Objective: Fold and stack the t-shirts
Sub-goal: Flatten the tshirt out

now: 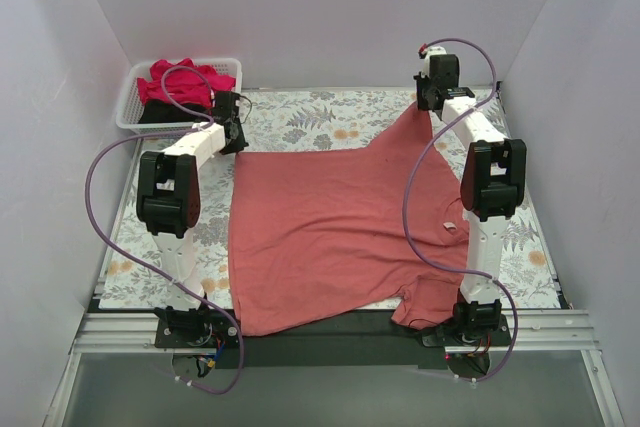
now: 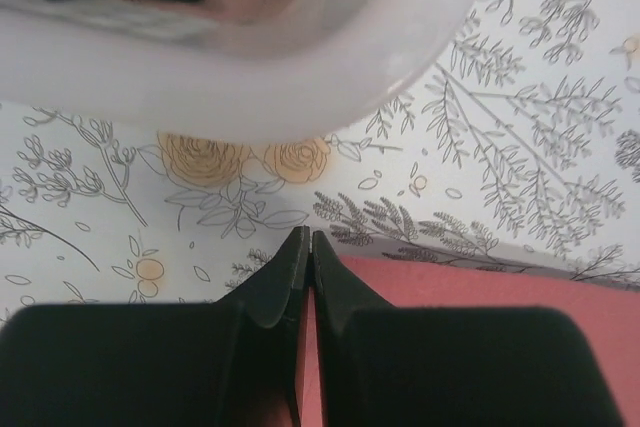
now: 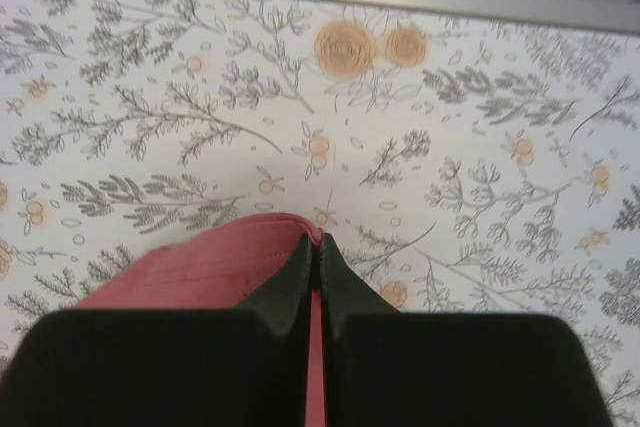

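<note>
A floral-printed cloth covers the surface (image 1: 300,117), boxed in by plain pale walls (image 1: 320,7) on three sides. A white slatted basket (image 1: 128,107) sits in the far left corner and holds a crimson-pink t-shirt (image 1: 185,82) on top of a black t-shirt (image 1: 160,112).

Right of the basket and nearer the arm bases, the coral-red t-shirt (image 1: 330,227) lies spread over the surface. Its near edge hangs past the cloth toward a metal rail (image 1: 120,332).

The left end effector (image 1: 232,132) is just right of the basket. Its fingers are pinched shut on the shirt's far left corner, and a thin strip of red cloth shows between them in the left wrist view. The right end effector (image 1: 428,105) is well to the right of the basket. It is also closed, clamping the shirt's far right corner, which is pulled into a peak.
</note>
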Motion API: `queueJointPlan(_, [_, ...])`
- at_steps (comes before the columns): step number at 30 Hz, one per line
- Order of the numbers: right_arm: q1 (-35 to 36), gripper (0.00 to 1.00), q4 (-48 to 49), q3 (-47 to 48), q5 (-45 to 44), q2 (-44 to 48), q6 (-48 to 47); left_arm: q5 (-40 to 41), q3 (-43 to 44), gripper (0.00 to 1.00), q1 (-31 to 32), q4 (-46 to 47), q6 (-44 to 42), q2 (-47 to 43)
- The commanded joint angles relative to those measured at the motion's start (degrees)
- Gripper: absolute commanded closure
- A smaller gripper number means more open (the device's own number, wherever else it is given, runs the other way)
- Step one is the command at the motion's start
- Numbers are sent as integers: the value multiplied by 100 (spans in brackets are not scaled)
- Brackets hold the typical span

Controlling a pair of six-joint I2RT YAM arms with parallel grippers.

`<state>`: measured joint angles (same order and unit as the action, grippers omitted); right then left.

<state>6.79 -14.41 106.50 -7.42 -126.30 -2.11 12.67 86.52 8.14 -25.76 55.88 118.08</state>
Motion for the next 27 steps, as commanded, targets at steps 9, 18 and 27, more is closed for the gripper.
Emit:
queueJointPlan(9, [-11,99,756,346,-58,158,-931,403,436,100,-146,194,55,-101])
queueJointPlan(18, [-11,99,1054,-357,-84,747,-984,395,225,100,-172,413,-24,-312])
queueJointPlan(27, [-19,99,1169,-94,-392,633,-1116,403,725,100,-216,484,-156,4])
